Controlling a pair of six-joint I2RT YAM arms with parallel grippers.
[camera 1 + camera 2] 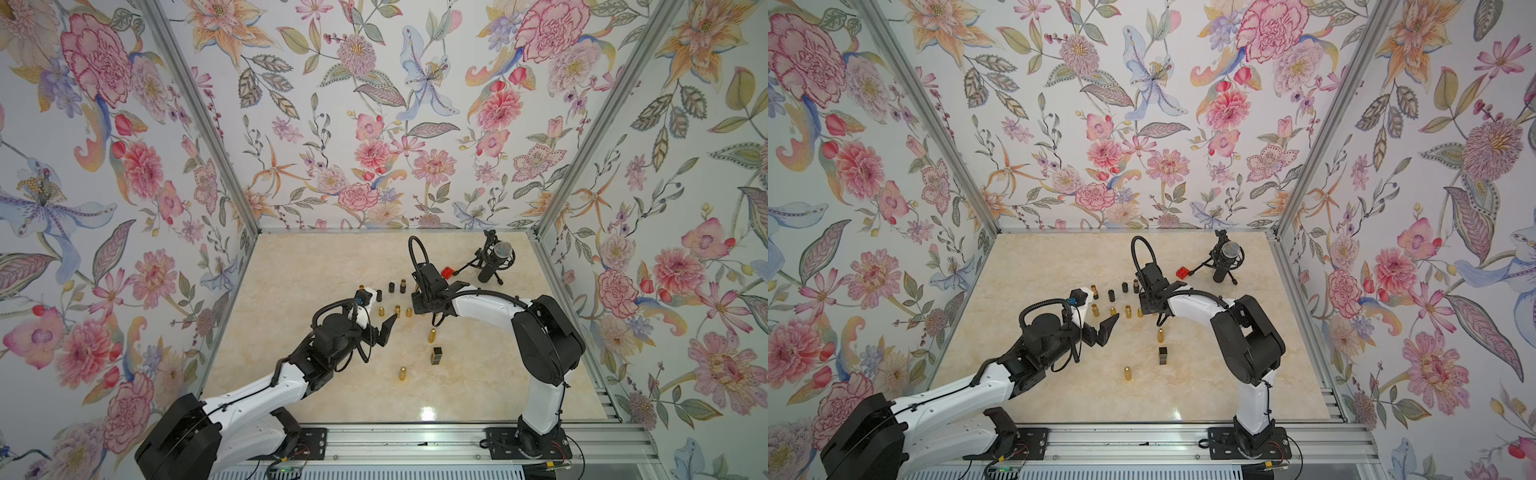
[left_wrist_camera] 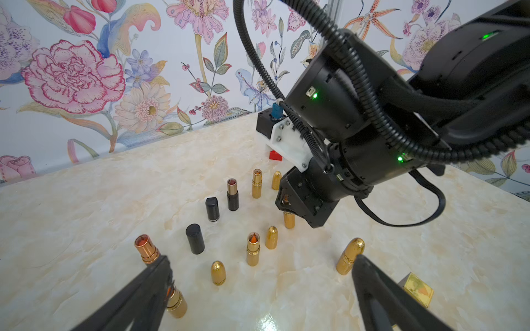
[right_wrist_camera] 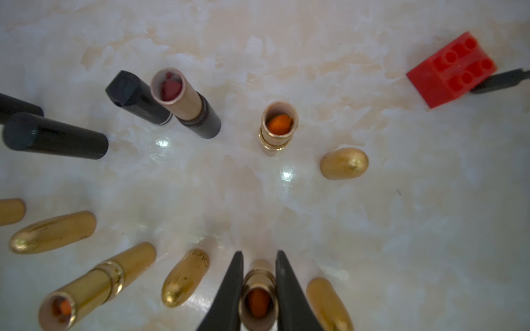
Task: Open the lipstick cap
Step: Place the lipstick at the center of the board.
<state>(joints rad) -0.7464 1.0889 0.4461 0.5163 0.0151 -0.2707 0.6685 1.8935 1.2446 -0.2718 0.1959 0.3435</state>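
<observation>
Right end effector (image 3: 260, 253) is clamping narrow on an uncapped gold lipstick (image 3: 258, 298) well apart from the red brick (image 3: 451, 70), left end effector (image 2: 261, 258) is hovering wide and empty; a gold cap (image 3: 344, 163) is already sitting off, while a taller gold lipstick (image 1: 432, 336) farther from the brick is seemingly awaiting opening.

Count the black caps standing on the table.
2. One slant-topped cap beside the black-based lipstick; one round-topped cap between that cap and the copper lipstick. Others may be hidden.
</observation>
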